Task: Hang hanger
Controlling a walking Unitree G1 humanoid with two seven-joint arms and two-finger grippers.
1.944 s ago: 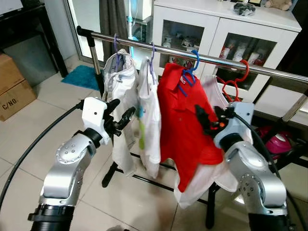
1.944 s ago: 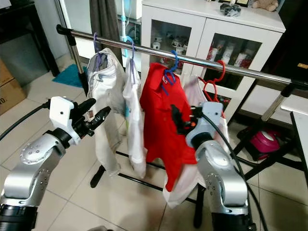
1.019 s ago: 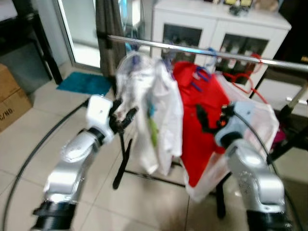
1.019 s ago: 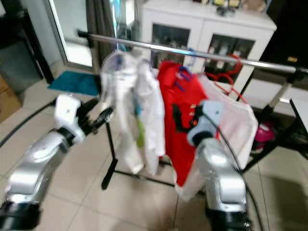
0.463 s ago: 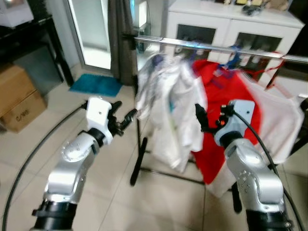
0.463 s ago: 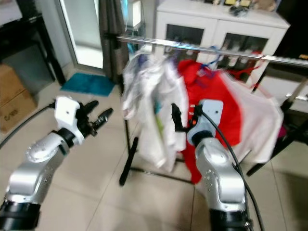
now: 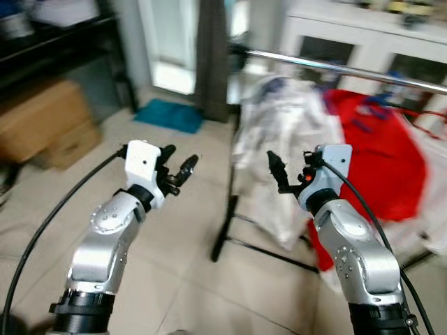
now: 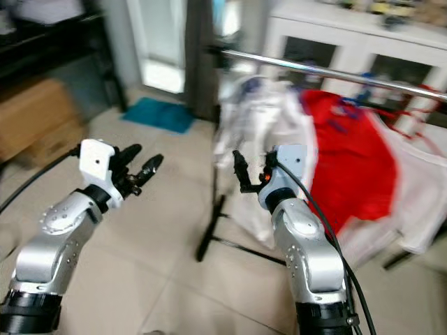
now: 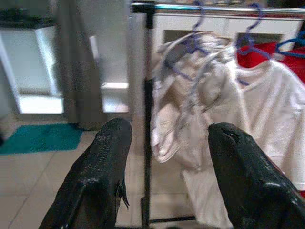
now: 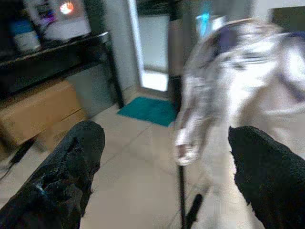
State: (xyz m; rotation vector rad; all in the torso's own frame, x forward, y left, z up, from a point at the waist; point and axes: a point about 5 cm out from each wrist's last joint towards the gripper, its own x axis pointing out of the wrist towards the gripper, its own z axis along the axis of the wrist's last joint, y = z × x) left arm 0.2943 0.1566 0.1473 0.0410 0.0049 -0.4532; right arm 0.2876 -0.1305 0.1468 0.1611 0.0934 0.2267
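Observation:
A steel clothes rail (image 7: 335, 66) stands to my right, blurred. On it hang white garments (image 7: 279, 139) and a red shirt (image 7: 377, 153). Purple hangers (image 9: 198, 14) hook over the rail in the left wrist view, with a blue hanger (image 9: 290, 45) over the red shirt. My left gripper (image 7: 180, 159) is raised over the floor to the left of the rack, open and holding nothing. My right gripper (image 7: 290, 167) is raised in front of the white garments, also open with nothing between its fingers.
Cardboard boxes (image 7: 52, 125) sit on the floor at the left under a dark shelf (image 7: 63, 42). A teal mat (image 7: 171, 115) lies by a grey curtain (image 7: 209, 49). A white glass-door cabinet (image 7: 363, 35) stands behind the rack. The rack's black foot (image 7: 223, 241) reaches onto the tiled floor.
The camera has swung to the left, so the rack now sits at the right and the boxes show more fully. Both grippers stay open and raised.

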